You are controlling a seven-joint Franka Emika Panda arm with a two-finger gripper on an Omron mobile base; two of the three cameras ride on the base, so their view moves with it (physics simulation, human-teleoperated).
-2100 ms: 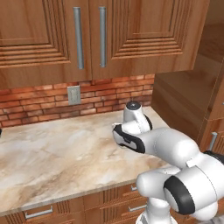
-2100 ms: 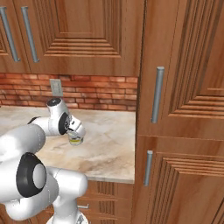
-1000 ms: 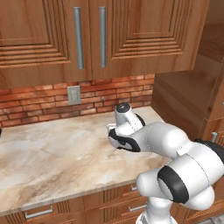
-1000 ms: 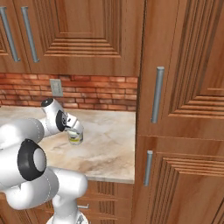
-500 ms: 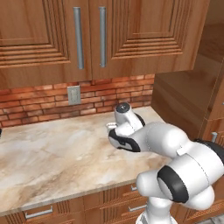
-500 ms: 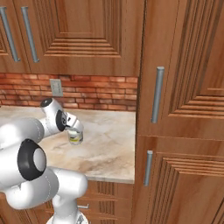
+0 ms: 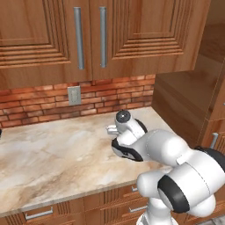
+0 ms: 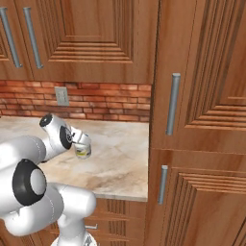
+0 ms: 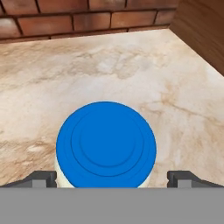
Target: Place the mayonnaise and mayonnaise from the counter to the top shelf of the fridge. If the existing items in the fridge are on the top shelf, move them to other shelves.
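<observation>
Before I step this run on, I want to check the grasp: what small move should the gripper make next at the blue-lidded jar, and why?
Probably ease a little further down, then close. In the hand view the gripper is open, its fingertips flanking the mayonnaise jar, off-centre between them, up against the left one and apart from only the right. The jar stands upright on the counter, so little correction looks needed.
</observation>
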